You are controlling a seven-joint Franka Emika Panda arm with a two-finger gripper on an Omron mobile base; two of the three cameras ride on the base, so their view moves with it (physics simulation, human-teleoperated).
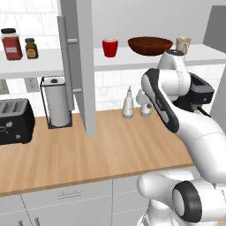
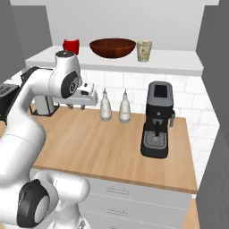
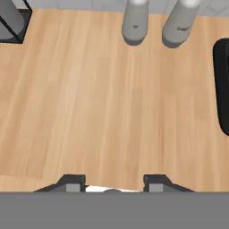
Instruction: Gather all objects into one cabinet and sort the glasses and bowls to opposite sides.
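On the pale shelf (image 2: 179,62) of the open cabinet (image 1: 81,66), across the top of the right base view, stand the red tumbler (image 2: 70,45), the dark brown bowl (image 2: 112,48) and the beige mug (image 2: 144,50); whether anything lies inside them cannot be told. The end effector (image 3: 112,182) hangs released above the bare counter (image 3: 112,112), fingers apart, grasping nothing.
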